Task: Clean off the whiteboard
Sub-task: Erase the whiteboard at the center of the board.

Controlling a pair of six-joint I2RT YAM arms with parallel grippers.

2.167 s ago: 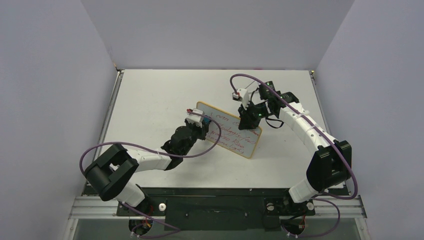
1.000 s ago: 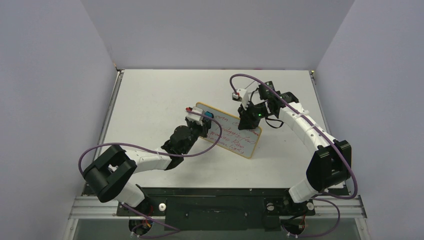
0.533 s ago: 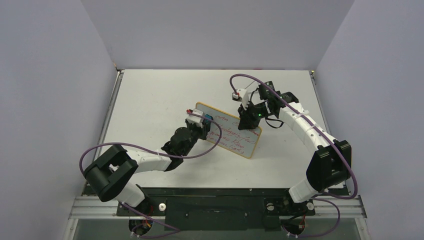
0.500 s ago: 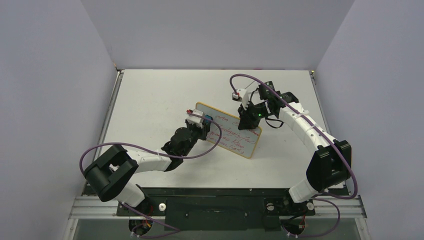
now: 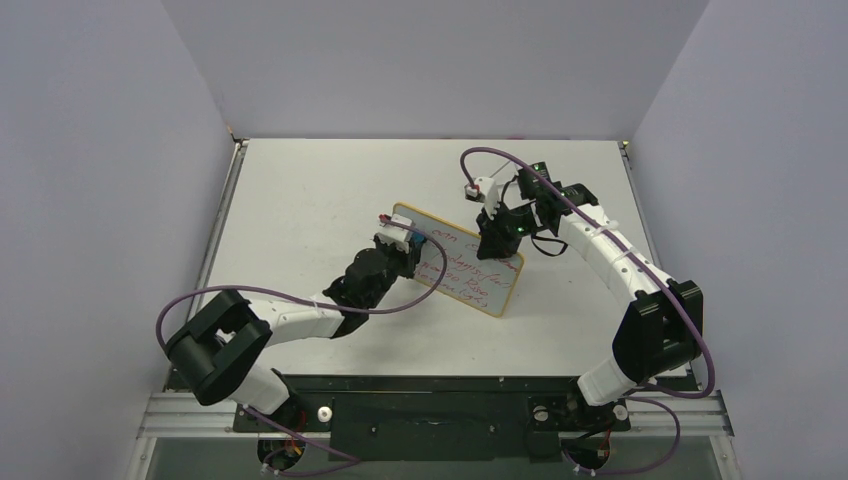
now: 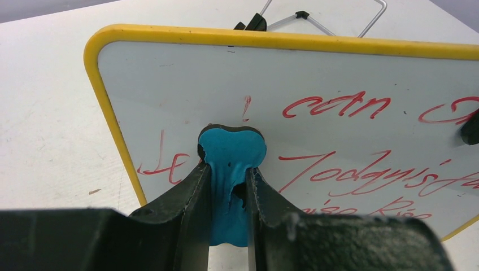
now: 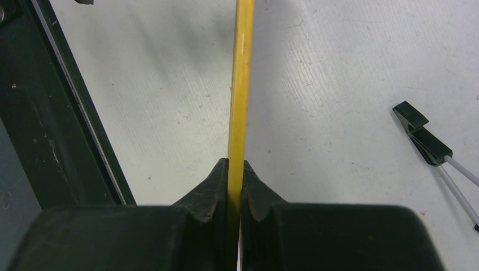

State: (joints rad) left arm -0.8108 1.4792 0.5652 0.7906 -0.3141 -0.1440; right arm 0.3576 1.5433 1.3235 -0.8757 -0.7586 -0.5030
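At table centre, your left gripper [image 6: 229, 169] clamps the eraser [image 6: 231, 144] against the whiteboard [image 6: 339, 73]; your right gripper [image 7: 235, 165] pinches its edge.

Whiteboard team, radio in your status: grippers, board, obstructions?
Left gripper shut on blue eraser, pressed to whiteboard. Right gripper shut on its yellow frame. Red writing mostly unerased. Nothing blocking.

Both the left arm [image 5: 300, 322] and right arm [image 5: 600, 255] are white shells with chunky black joints. Each has a purple cable [image 5: 488, 150] looping off it, and the bases sit at 6 o'clock. The gripper fingers [image 6: 189, 197] are matte black, and there's maybe a green LED [image 5: 517, 229] around 3 o'clock.
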